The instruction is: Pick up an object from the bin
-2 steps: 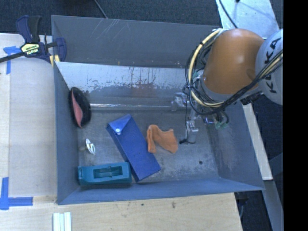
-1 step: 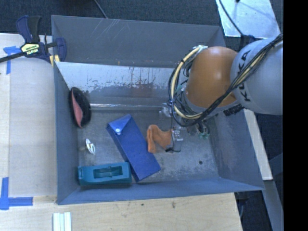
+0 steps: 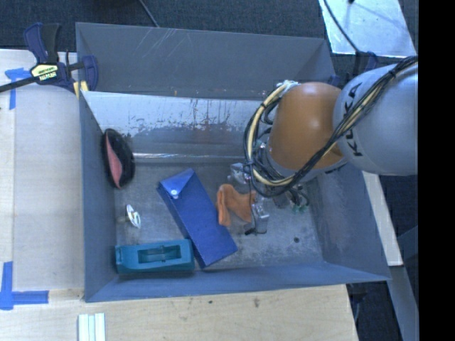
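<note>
My gripper [image 3: 260,222] is low in the middle of the bin, under the orange wrist cover, with its tip close to the floor. An orange crumpled, cloth-like thing [image 3: 230,203] lies right against its left side; whether it is gripped I cannot tell. A long flat blue box [image 3: 197,217] lies slanted just left of the orange thing, with one end resting near it.
A teal tape dispenser [image 3: 154,256] sits by the front wall at the left. A black and pink brush-like thing [image 3: 118,158] leans on the left wall. A small silver piece [image 3: 133,217] lies below it. A bit of green [image 3: 302,206] peeks out under the arm.
</note>
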You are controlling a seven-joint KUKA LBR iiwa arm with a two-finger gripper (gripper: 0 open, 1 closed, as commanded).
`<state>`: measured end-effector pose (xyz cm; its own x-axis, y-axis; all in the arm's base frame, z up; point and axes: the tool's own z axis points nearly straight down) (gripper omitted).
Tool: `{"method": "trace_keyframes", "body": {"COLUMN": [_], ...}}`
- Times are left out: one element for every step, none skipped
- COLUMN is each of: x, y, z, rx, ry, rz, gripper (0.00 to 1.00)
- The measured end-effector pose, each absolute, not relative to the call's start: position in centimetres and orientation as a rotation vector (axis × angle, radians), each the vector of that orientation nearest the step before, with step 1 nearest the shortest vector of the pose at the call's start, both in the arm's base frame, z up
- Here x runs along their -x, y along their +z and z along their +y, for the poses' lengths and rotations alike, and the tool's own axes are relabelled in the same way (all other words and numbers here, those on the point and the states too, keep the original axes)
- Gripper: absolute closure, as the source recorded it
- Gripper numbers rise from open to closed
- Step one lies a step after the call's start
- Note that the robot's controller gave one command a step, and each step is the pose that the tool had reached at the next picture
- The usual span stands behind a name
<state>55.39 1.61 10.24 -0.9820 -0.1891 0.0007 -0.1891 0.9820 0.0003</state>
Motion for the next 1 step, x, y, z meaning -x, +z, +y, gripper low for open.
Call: {"method": "trace_keyframes", "body": {"x": [-54.76], "y": [7.07], "z": [2.78], "rx": [-0.055], "ry": [0.001], "rz": [-3.145], "gripper": [1.0]}}
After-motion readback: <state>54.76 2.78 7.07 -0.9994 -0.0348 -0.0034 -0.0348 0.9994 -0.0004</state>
